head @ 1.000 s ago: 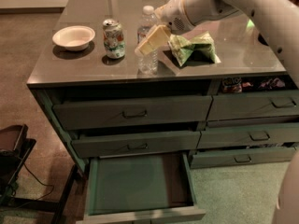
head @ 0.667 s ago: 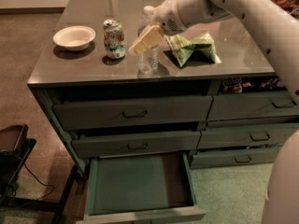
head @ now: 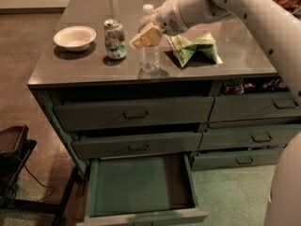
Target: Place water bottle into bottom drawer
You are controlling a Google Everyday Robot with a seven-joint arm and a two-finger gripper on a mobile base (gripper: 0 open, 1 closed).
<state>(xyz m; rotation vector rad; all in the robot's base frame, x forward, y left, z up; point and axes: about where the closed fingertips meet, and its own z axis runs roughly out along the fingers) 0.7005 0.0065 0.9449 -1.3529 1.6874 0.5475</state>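
Observation:
The water bottle (head: 150, 60) stands upright on the grey counter top (head: 89, 6), just right of the soda can; its white cap shows above the gripper. My gripper (head: 146, 36) reaches in from the upper right and sits at the bottle's middle, covering its label band. The bottom drawer (head: 141, 185) of the left column is pulled open below, with its greenish floor bare.
A green-white soda can (head: 114, 39) and a white bowl (head: 75, 36) stand left of the bottle. A green snack bag (head: 195, 48) lies to its right. The higher drawers (head: 134, 113) are closed. A dark object (head: 11, 149) stands on the floor at left.
My gripper has moved a little left against the bottle. The bottle still stands in the same spot on the counter.

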